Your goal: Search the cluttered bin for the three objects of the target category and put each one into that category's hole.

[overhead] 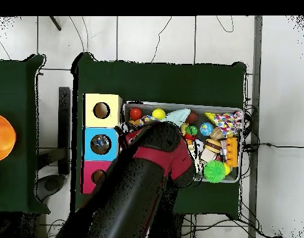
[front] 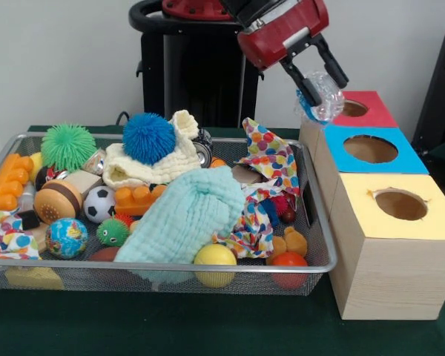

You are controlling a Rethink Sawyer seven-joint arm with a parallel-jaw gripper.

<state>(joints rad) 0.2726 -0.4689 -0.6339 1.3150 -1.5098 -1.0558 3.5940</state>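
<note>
My gripper (front: 320, 87) hangs in the air at the right of the wire-mesh bin (front: 163, 265), just above the near edge of the red box (front: 374, 113) and beside the blue box (front: 404, 159). It is shut on a crushed transparent bottle with a blue label (front: 325, 98). In the overhead view my arm (overhead: 151, 167) covers the gripper and the bottle; the bin's rim (overhead: 242, 142) shows at the right. No other crushed bottle shows clearly among the clutter.
Three wooden boxes with round holes stand in a row: red, blue, then yellow (front: 437, 215). The bin holds a pale green cloth (front: 189, 215), a polka-dot cloth (front: 267, 159), a blue spiky ball (front: 148, 137), a cream knit hat (front: 159, 167) and several balls and toys.
</note>
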